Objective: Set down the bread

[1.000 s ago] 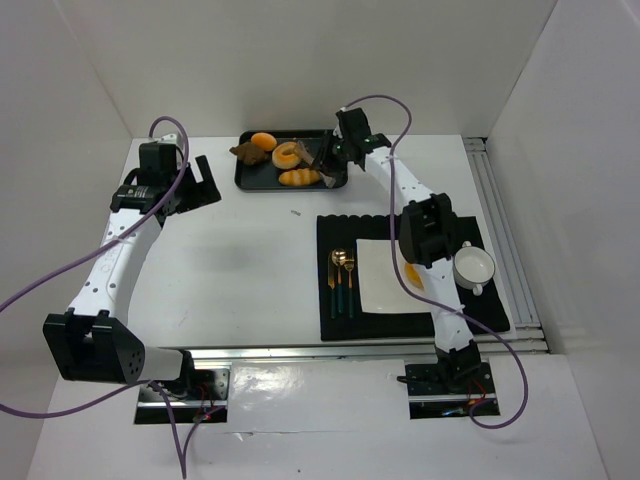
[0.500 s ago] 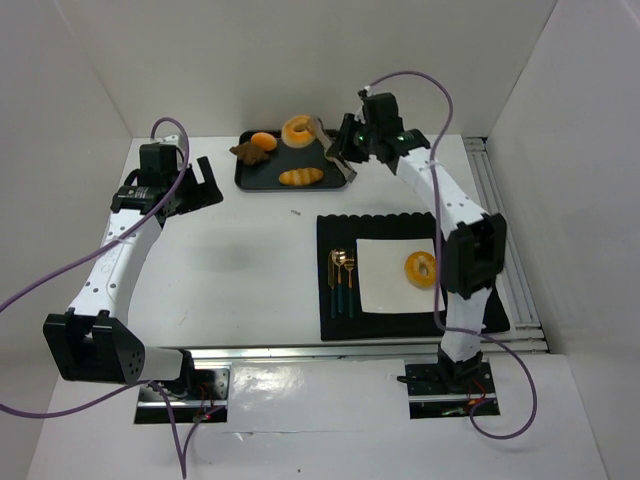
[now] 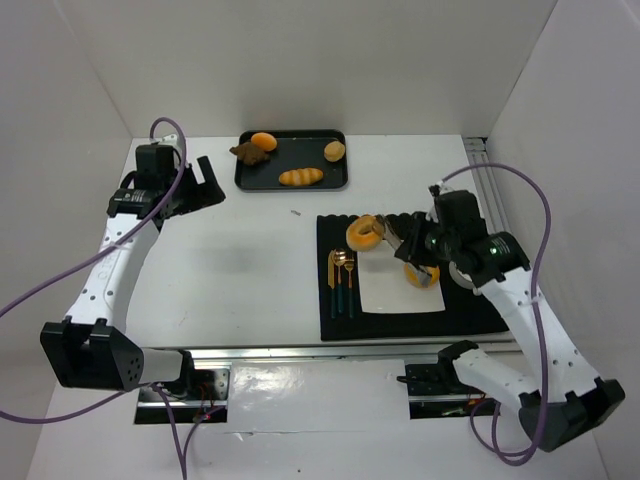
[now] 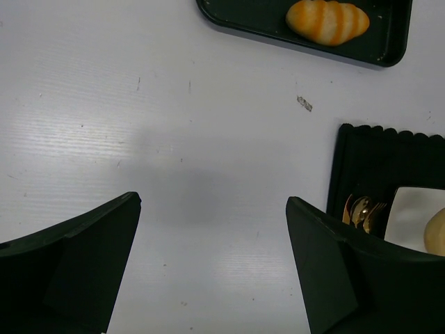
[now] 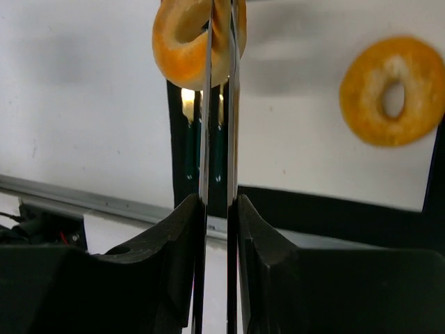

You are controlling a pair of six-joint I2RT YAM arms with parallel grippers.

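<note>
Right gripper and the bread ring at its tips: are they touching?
Touching. The right wrist view shows the right gripper with its thin jaws pinched on the rim of the bread ring, no gap between them.

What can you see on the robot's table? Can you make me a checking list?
Surface: white table, one tiny scrap near the tray.
Job's things: ring bread held in the air above the black placemat; second ring bread lying on the white plate.
Clutter: black tray holding four breads; spoon and fork on the placemat.
Grippers: right tool shut on the ring bread; left tool open, empty.
Cables: purple cables looping off both arms.
Surroundings: white walls.
</note>
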